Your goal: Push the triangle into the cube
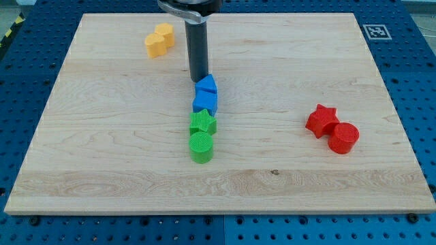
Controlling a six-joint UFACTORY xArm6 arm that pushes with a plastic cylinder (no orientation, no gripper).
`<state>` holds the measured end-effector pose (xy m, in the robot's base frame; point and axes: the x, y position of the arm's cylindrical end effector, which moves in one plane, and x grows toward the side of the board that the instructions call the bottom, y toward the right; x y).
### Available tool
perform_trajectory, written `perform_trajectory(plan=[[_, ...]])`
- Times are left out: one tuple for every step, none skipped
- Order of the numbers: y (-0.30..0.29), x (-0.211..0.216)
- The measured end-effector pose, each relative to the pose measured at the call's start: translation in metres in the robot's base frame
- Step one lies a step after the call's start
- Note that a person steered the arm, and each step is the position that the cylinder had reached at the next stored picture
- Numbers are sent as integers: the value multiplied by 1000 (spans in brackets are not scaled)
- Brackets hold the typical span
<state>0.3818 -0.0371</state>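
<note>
Wooden surface point(286, 177) on blue perforated base point(415, 61). Dark rod descending from the view's top; my tip point(199, 79) planted just above and touching, or nearly touching, the upper blue block.

No fingers fitted to this arm, so no clenched or released state to record.

Four blocks in a near-vertical column at centre:
- blue triangle point(206, 85), uppermost, immediately below my tip
- blue cube point(205, 102), touching the triangle from below
- green star point(202, 122), against the cube
- green cylinder point(201, 147), lowest, against the star

Shapes of the two blue blocks not fully clear.

Yellow heart point(159, 40) at the view's upper left, well apart. Red star point(321, 120) and red cylinder point(343, 137) touching, at the view's right. Printed marker point(375, 30) at upper right.
</note>
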Motion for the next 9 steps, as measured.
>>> perform_trajectory(plan=[[6,6],[13,11],[13,11],[14,9],[43,-3],[73,2],[73,22],[72,22],[65,22]])
